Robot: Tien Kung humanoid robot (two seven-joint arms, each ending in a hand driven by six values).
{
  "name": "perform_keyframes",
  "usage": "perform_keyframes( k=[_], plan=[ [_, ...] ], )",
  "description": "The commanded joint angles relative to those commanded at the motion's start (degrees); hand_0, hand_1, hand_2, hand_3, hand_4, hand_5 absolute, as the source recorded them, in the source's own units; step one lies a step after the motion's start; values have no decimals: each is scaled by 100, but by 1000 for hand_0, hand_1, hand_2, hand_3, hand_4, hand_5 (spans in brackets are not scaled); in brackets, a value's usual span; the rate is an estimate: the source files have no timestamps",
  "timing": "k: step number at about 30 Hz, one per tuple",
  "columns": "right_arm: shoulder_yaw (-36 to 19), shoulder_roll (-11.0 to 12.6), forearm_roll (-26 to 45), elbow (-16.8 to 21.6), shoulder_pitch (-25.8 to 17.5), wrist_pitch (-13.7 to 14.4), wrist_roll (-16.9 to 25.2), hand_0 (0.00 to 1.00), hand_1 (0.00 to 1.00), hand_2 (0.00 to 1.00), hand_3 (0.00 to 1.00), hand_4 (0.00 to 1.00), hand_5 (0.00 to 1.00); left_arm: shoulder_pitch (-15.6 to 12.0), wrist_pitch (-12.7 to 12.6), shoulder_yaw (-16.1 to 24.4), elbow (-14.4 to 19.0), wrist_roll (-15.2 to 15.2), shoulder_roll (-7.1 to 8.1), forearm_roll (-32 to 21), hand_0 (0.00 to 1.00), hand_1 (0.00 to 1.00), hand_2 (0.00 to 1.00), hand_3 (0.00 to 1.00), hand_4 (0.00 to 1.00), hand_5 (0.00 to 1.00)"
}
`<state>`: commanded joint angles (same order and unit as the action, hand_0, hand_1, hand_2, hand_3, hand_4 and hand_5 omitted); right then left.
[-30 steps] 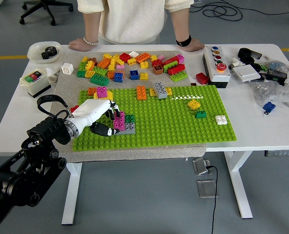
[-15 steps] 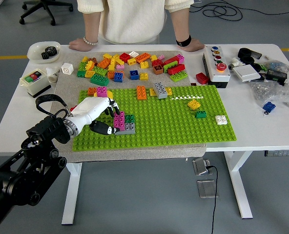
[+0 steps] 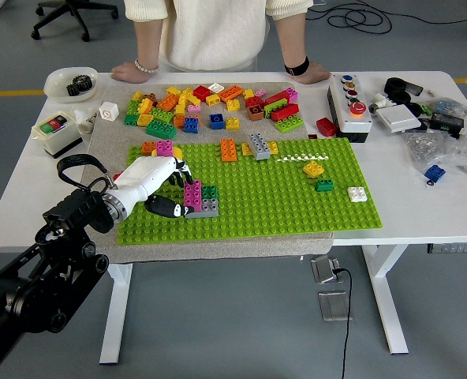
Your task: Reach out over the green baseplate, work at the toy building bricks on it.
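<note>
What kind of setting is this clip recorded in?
Probably a robotics lab or office workspace: a white height-adjustable table, a button control box, cables on the grey floor and an office chair behind the standing person.

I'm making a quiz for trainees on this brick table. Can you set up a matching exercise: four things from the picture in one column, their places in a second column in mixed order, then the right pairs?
Things:
1. white brick
2. magenta brick
3. left hand
4. loose brick pile

Places:
A. on the grey mat beyond the green baseplate
B. near the baseplate's right edge
C. over the baseplate's left part, coming in from the left
D. on the baseplate's left part, stacked on a grey brick beside a green one

Pairs: 1-B, 2-D, 3-C, 4-A
</note>
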<state>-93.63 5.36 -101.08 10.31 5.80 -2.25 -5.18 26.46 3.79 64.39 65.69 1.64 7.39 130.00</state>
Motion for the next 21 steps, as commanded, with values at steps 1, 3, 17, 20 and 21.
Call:
perform_keyframes(
  k=[1, 3, 17, 20, 21],
  plan=[
    [0, 0, 0, 0, 0, 0, 0, 750, 637, 679, 644, 868, 564, -1, -3, 1, 0, 0, 0, 0, 723, 529, 526, 544, 898, 241],
    [1, -2, 5, 0, 0, 1, 0, 750, 637, 679, 644, 868, 564, 2, -26, 1, -7, 2, 1, 0, 723, 529, 526, 544, 898, 241],
    [15, -3, 2, 0, -4, 7, -3, 750, 637, 679, 644, 867, 564, -19, 15, -7, 16, 24, 25, 0, 723, 529, 526, 545, 906, 242],
    [17, -5, 2, 0, -5, 8, -4, 750, 637, 679, 644, 867, 563, -29, 35, -7, 53, 24, 33, 0, 724, 530, 526, 544, 909, 244],
    [19, -6, 2, 0, -9, 9, -3, 750, 637, 679, 644, 867, 563, -37, 42, -4, 80, 24, 36, 0, 724, 530, 526, 544, 909, 244]
  ],
)
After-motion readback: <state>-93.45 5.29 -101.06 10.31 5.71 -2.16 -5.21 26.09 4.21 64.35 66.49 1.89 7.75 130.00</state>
